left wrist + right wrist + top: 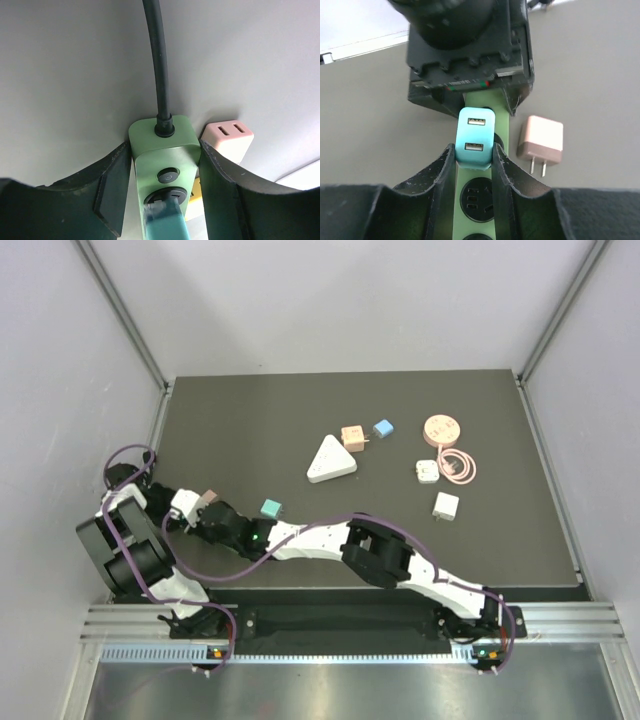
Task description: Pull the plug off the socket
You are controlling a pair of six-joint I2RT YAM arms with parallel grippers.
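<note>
While I work at the left side of the table (300,410):
Socket strip (162,142): green, clamped at its corded end by left gripper (165,185).
Plug (476,132): teal, just pulled out of strip, pinched by right gripper (475,157).
Pull axis: squarely off strip face, toward right wrist, I judge.

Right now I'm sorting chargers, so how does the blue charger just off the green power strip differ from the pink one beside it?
The blue charger is out of the power strip, held just off its face; the pink charger lies loose on the table, two prongs bare. The right end effector pinches the blue charger; nothing touches the pink one. Both are small rounded blocks.
</note>
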